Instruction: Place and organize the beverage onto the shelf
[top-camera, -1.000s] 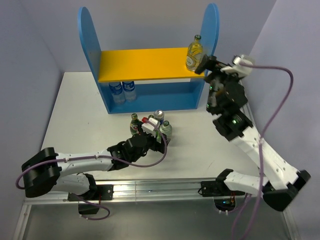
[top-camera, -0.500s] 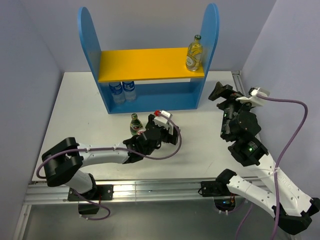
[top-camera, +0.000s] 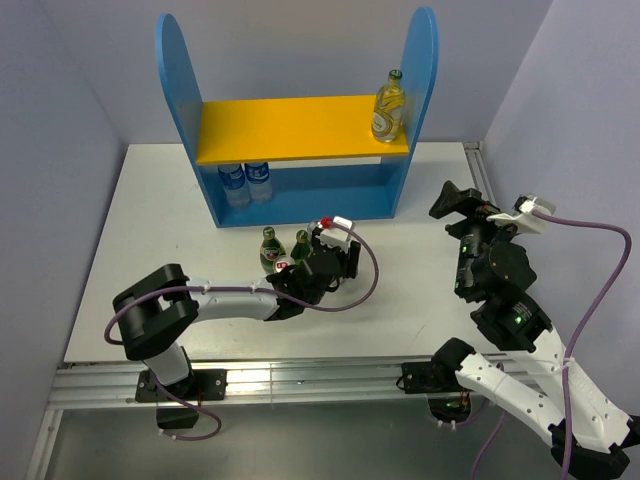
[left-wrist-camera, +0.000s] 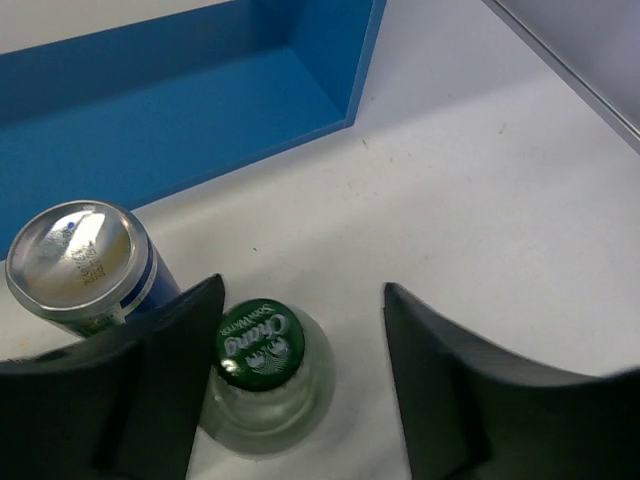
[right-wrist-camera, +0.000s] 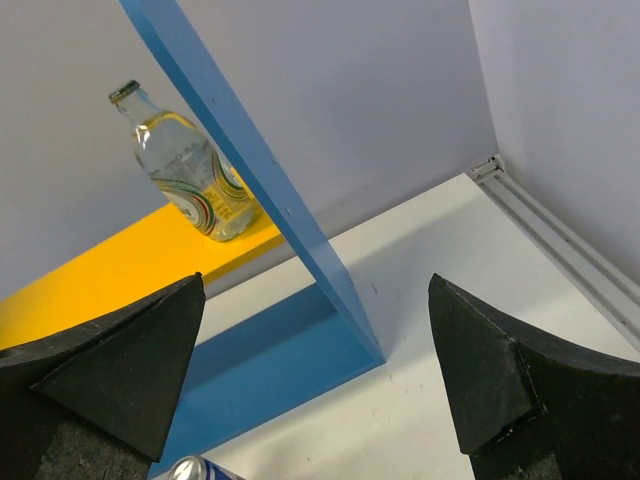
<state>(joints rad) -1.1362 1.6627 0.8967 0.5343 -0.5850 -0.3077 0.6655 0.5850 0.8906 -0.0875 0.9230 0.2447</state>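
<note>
Black left fingers (left-wrist-camera: 460, 400) wide around green-capped bottle (left-wrist-camera: 262, 385)

A white table (top-camera: 150, 230) is seen enclosed on three sides by a pale lilac left wall (top-camera: 50, 130), a back wall (top-camera: 300, 40) and a right wall (top-camera: 570, 110) of the same colour. A ridged pale strip (right-wrist-camera: 560, 240) is laid along the table's right edge, at the foot of the right wall. The near edge is bordered by a slotted aluminium rail (top-camera: 300, 378), below which a grey floor (top-camera: 300, 440) is shown. A few small dark specks (left-wrist-camera: 503, 128) are scattered on the tabletop.
</note>
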